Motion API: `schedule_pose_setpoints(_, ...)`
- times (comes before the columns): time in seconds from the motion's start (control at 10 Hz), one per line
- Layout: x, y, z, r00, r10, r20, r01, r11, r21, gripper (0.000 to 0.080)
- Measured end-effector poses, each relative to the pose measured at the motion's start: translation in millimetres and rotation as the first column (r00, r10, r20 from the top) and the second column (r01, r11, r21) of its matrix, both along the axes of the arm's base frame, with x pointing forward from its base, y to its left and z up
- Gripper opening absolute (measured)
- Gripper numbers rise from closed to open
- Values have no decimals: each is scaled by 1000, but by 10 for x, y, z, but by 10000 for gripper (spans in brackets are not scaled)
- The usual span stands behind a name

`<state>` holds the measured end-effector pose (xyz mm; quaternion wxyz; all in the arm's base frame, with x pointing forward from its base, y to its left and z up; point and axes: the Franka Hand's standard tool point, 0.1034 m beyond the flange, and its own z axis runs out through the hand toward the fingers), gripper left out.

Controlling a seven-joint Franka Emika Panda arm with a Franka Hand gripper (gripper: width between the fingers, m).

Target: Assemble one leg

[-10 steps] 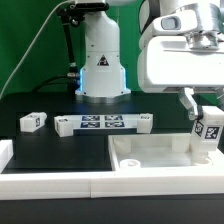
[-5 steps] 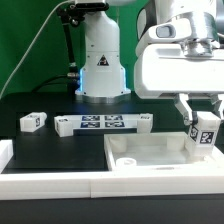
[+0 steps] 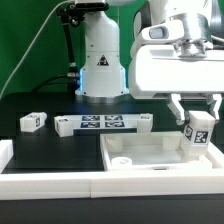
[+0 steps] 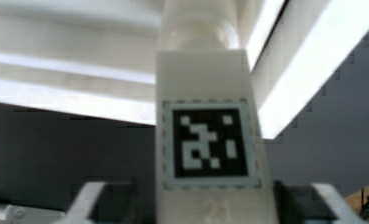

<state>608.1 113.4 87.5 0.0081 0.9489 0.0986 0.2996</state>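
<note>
Clamped on the leg (image 3: 198,134), the hand (image 3: 197,117) hangs at the exterior view's right, its two fingers (image 3: 178,108) pressing opposite sides of the post's upper part. The leg stands nearly upright with its black-and-white tag (image 3: 200,137) facing the exterior camera. Its lower end is over the near corner of the large white panel (image 3: 160,165), on the exterior view's right. Whether it touches the panel cannot be told.

In the wrist view the leg (image 4: 207,80) runs straight away from the camera and its tag (image 4: 209,140) is blurred, though its pattern still shows. The hand (image 4: 207,198) shows only as two grey fingers (image 4: 92,198) flanking the post at its near end. The background there is too blurred to name.

Closest to the exterior camera, a white ledge (image 3: 60,186) runs along the front. Behind it the panel lies flat on the black counter (image 3: 50,140), raised rim upward. Farther back the marker board (image 3: 103,124) lies on the counter, well apart from the panel. Another small tagged post (image 3: 32,121) lies to the exterior view's left of it, near but not touching. Farthest back stands the arm's white base (image 3: 101,60).
</note>
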Motion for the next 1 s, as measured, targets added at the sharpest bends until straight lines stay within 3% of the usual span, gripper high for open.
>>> schedule_pose_setpoints(0.1,0,0,-1,1000,0,0,0,1000,0,533)
schedule_pose_setpoints(0.2,-1,0,-1,1000,1,-1,-1,1000,0,613)
schedule_pose_setpoints(0.7,-2,-4,-4,1000,3,-2,-3,1000,-3,649)
schedule_pose_setpoints(1.0,34,-56,75,1000,14,-22,-15,1000,-15,649)
